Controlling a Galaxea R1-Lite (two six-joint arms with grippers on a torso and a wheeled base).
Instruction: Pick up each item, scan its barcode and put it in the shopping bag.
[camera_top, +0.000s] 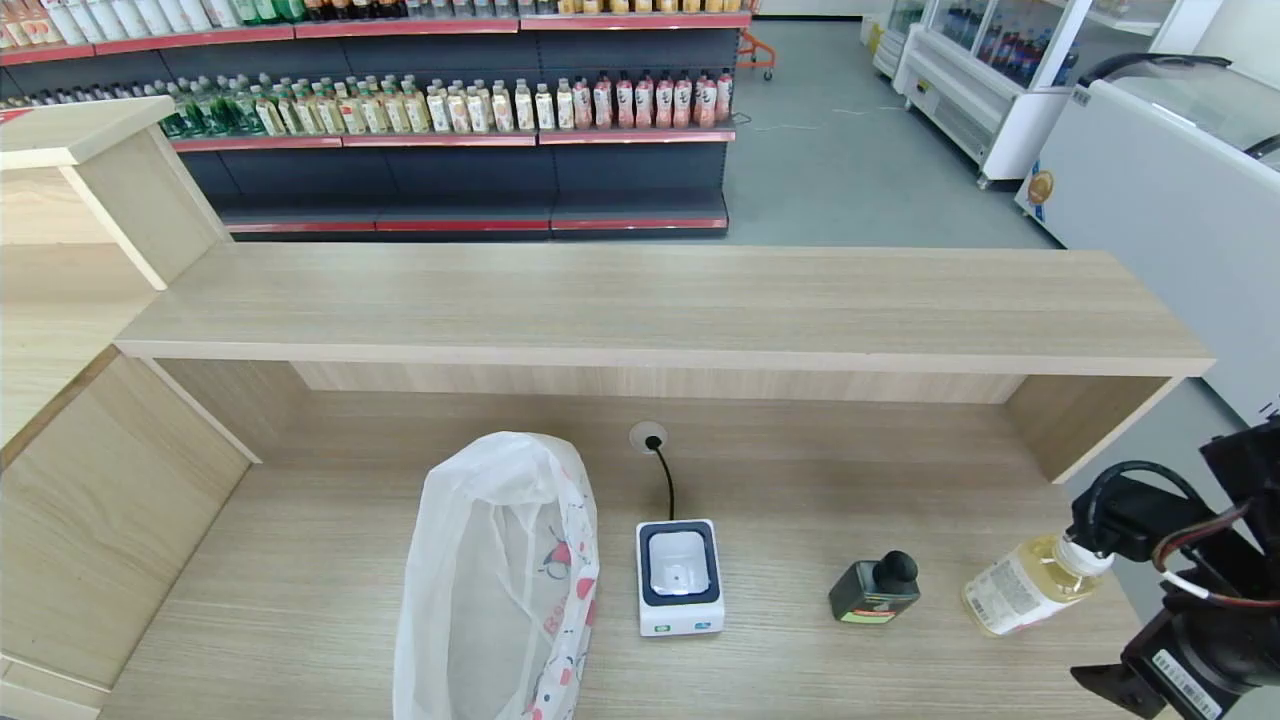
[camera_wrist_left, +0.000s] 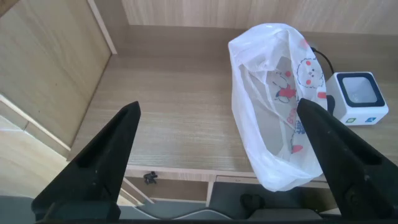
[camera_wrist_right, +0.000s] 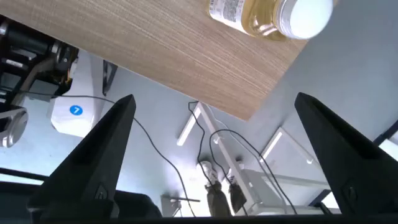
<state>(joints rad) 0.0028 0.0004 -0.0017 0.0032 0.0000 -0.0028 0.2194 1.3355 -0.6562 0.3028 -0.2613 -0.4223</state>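
Observation:
A white plastic shopping bag (camera_top: 495, 580) with red print stands open on the wooden desk, left of the white barcode scanner (camera_top: 680, 575). A small dark bottle (camera_top: 873, 590) with a black cap stands right of the scanner. Further right, a clear bottle of yellow liquid (camera_top: 1025, 583) stands upright at the desk's right edge, white cap on top. My right gripper (camera_wrist_right: 214, 155) is open and empty, hanging past that edge over the floor, with the yellow bottle (camera_wrist_right: 267, 12) just beyond its fingers. My left gripper (camera_wrist_left: 217, 162) is open and empty above the desk's near left, facing the bag (camera_wrist_left: 280, 112).
A raised wooden counter (camera_top: 660, 300) runs across the back of the desk, with side panels at both ends. The scanner's black cable (camera_top: 665, 480) runs to a hole in the desk. Bare desk lies left of the bag. My right arm (camera_top: 1190, 600) stands beside the desk's right edge.

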